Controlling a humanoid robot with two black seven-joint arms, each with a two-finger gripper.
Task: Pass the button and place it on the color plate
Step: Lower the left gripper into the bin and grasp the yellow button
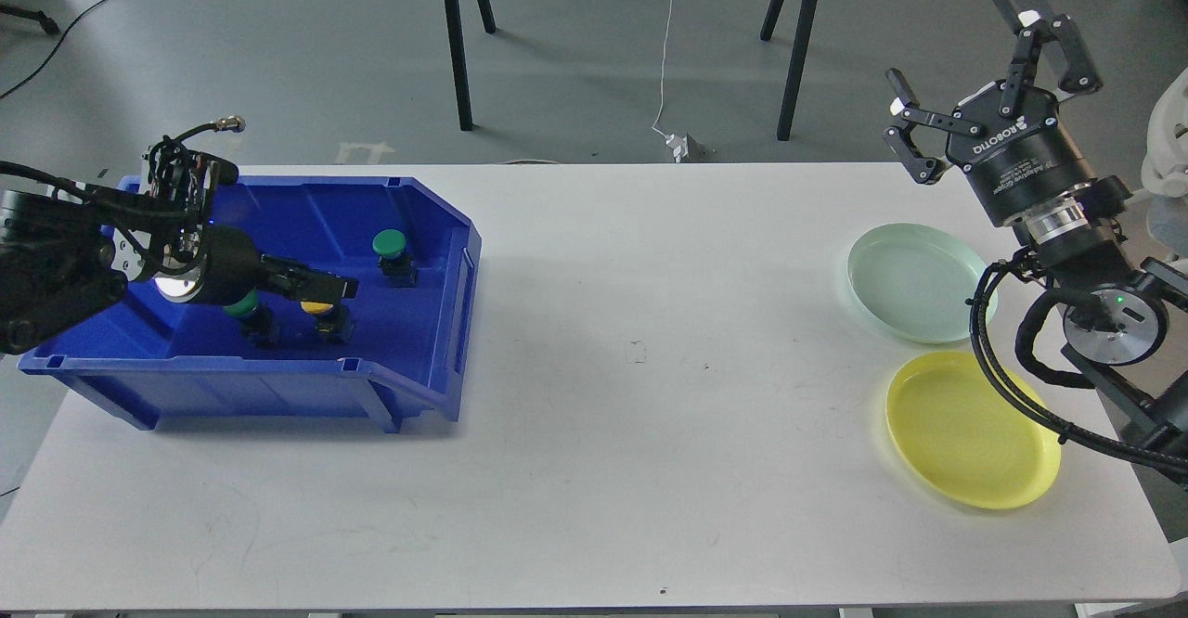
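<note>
Glossy blue plastic on the bin (422,228), catching light along its rim. Right at the left gripper (320,286), whose jaws look matt black, sits a shiny yellow button (316,307). Beyond them, a smooth green button (389,243). Matt white table (650,367), faintly scuffed. Pale green plate (914,281) and yellow plate (965,432): smooth, glossy plastic.

White table (594,395) — black stand legs (455,43), white cable (666,43) behind.

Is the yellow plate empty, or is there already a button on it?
Empty. The yellow plate shows only its bare surface; no button lies on it.
</note>
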